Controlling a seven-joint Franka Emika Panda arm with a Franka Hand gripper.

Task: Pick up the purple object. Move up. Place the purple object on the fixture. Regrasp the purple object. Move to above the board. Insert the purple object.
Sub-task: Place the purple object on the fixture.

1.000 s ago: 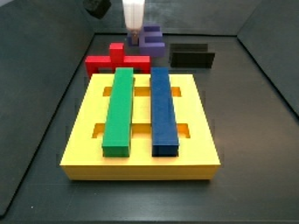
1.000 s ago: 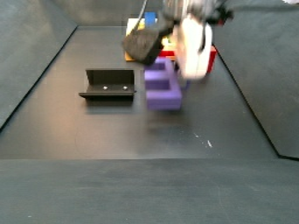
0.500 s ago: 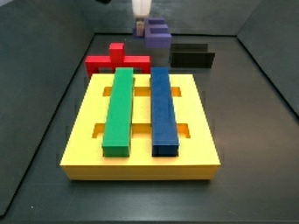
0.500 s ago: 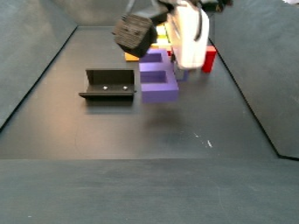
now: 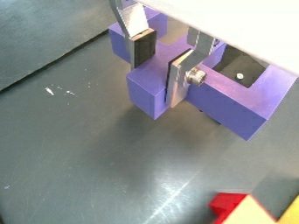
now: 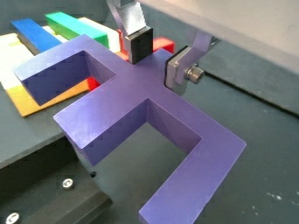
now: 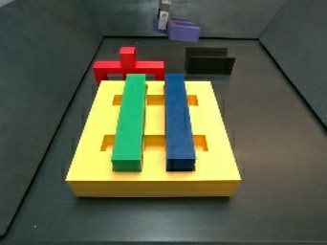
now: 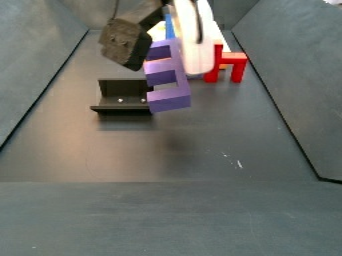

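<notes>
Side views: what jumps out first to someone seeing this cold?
The purple object hangs tilted in mid-air, clamped in the gripper, beside the black fixture on the floor. In the foreground sits the big yellow board carrying a green bar and a blue bar, a red cross block behind it.

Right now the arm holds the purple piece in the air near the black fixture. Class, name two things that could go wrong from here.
1. The gripper pinches the purple object by one narrow arm, so the tilted piece might swing or slip as it travels.
2. The fixture is small next to the piece; a slightly off placement could tip the piece off or nudge the fixture.
</notes>
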